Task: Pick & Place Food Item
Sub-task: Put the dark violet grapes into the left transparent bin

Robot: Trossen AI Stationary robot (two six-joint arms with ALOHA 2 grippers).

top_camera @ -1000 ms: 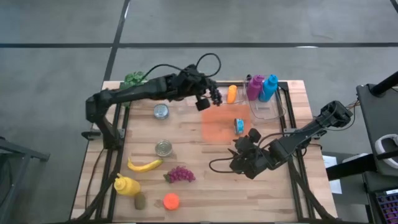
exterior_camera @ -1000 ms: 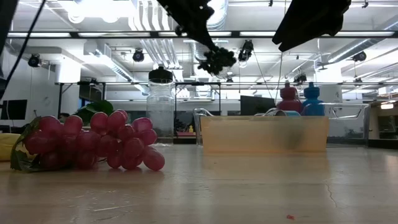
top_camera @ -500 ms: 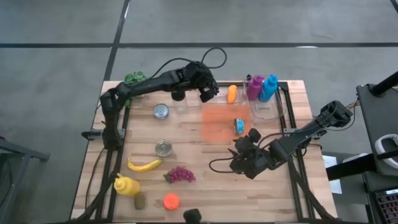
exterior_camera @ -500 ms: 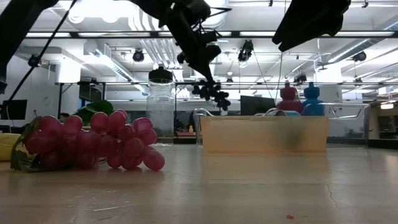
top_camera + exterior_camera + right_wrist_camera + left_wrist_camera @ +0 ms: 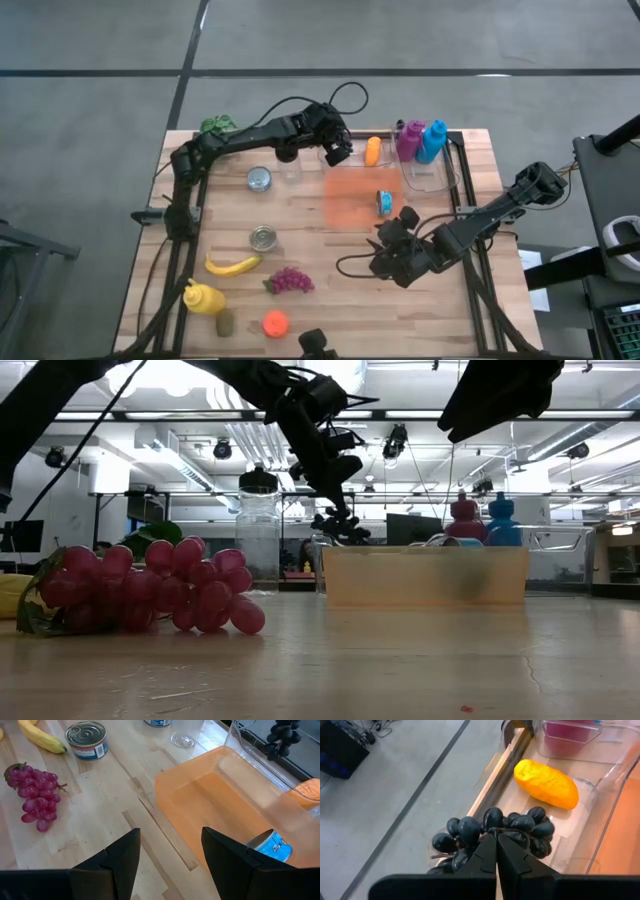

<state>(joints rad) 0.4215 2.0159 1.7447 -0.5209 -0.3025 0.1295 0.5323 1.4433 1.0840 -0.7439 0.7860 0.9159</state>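
left claw: the left gripper (image 5: 496,836) is pinched tight on a bunch of dark grapes (image 5: 492,831), upper middle of the high view.
grapes' place: dangling just over a clear bin (image 5: 575,847), beside an orange food piece (image 5: 546,783).
progress: pick looks done; lowering and letting go are left.
right claw: the right gripper (image 5: 170,850) waits lower right of centre, fingers apart, empty.
writing: a blue-labelled can (image 5: 270,847) sits in the orange tray (image 5: 210,800); its label is unreadable.

Three cans (image 5: 259,179), two grape bunches (image 5: 288,281) (one dark), three bottles (image 5: 432,141), one banana (image 5: 231,265).
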